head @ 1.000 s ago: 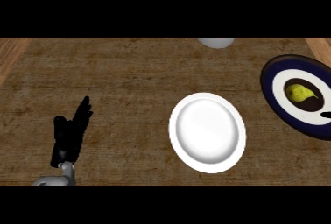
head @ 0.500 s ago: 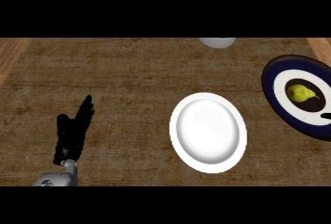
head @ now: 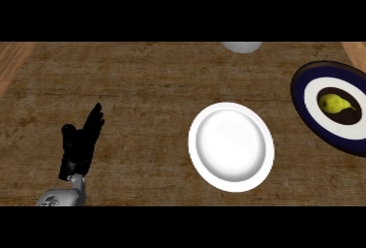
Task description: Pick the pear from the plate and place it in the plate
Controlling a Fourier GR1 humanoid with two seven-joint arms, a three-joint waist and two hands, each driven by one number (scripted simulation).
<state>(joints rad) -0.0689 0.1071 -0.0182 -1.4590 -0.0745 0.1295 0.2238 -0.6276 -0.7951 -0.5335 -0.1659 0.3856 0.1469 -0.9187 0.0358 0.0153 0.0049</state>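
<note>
The pear [head: 336, 103] lies in the dark plate [head: 304, 92] at the right edge. The left robot hand [head: 79, 145] rests wide, fingers straight, over the tabletop [head: 143, 87], left of the white plate [head: 231, 147].

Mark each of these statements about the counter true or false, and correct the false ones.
1. The pear lies on the dark blue plate. True.
2. The white plate holds a pear. False: nothing lies on it.
3. The left hand shows at the view's lower left with straight fingers. True.
4. The left hand touches the white plate. False: bare counter lies between them.
5. The right hand is curled round the pear. False: no right hand shows.
</note>
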